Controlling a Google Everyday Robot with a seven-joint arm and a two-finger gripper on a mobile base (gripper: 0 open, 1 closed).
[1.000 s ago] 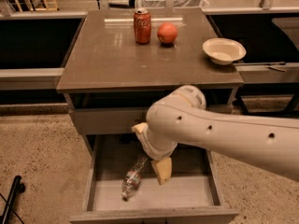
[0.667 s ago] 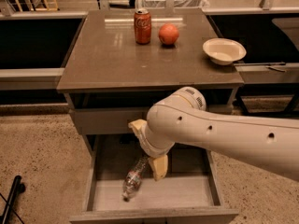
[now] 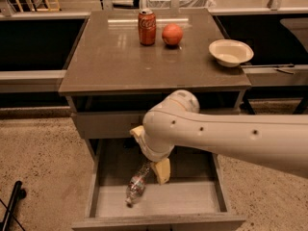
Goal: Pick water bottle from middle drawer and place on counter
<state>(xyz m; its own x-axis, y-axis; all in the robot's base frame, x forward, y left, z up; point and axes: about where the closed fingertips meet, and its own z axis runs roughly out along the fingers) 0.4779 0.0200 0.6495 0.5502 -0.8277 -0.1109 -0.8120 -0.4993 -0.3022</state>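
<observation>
Bottle [image 3: 136, 186]: lying on its side on the drawer [image 3: 187, 196] floor, left of centre.
Axis: slanted, near end toward the drawer's front-left, far end pointing up-right at the gripper.
Gripper [image 3: 150, 154]: just above the bottle's far end, inside the drawer; fingers spread apart, nothing held.
Arm: comes in from the right, wrist bent down below the counter [image 3: 110, 57] edge.
</observation>
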